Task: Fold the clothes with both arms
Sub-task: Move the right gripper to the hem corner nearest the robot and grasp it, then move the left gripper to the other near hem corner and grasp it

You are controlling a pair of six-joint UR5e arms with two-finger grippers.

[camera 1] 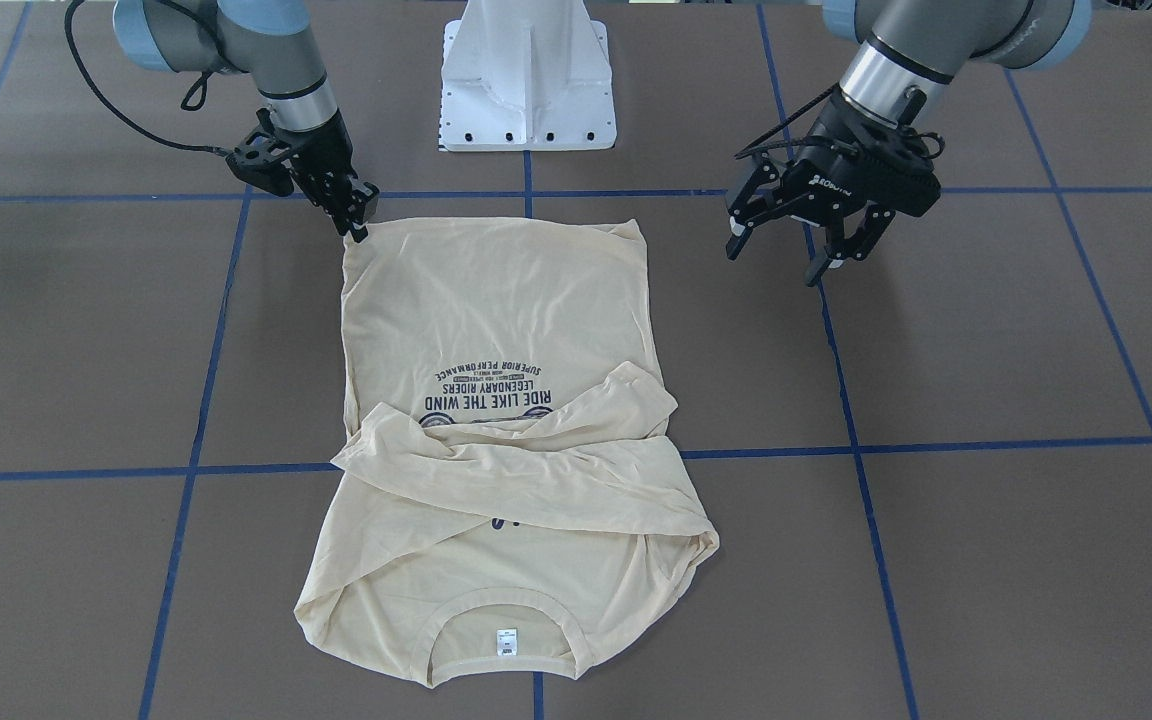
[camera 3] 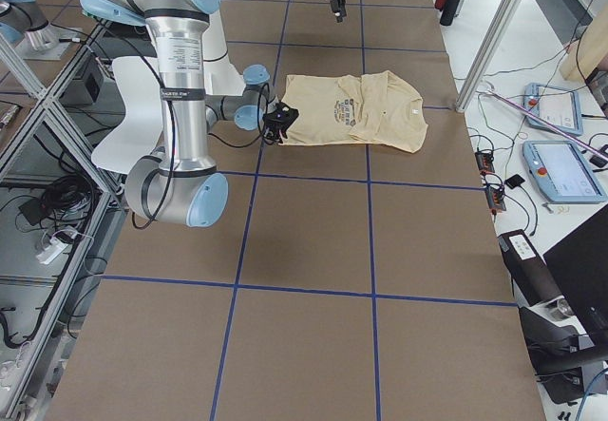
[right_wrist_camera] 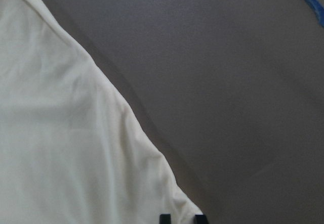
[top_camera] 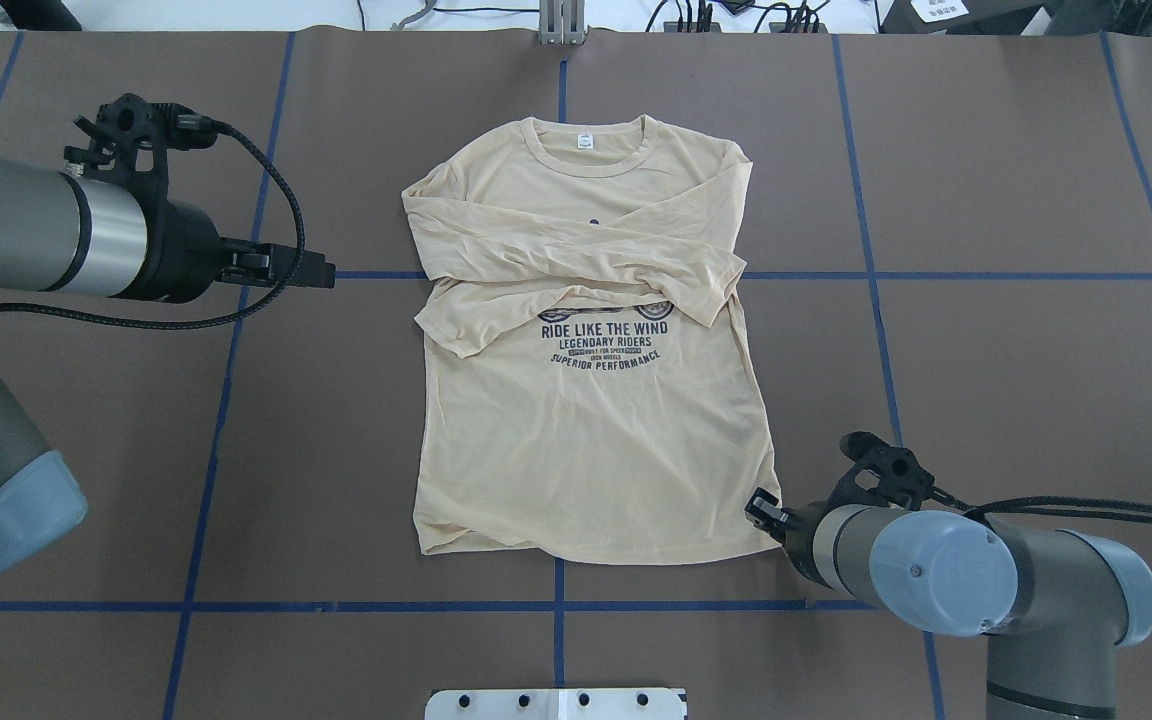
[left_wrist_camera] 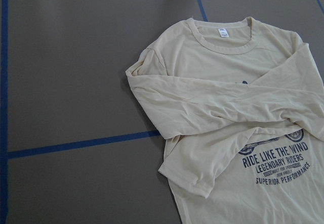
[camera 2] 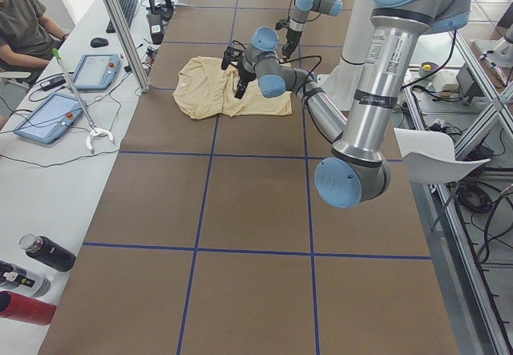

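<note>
Front view: the shirt (camera 1: 496, 300) lies flat on the surface (camera 1: 986, 350), sleeves crossed over the chest. The right tool (camera 1: 358, 230) is narrowed onto one hem corner and seems to pinch it. The left tool (camera 1: 778, 262) hangs spread and empty, clear of the cloth. It should take the other hem corner so both lift level.

Right wrist view: the fingertips (right_wrist_camera: 165, 218) straddle that corner, nearly together.

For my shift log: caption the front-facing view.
Right tool pinches the T-shirt at a hem corner; left tool hangs open beside it.
</note>
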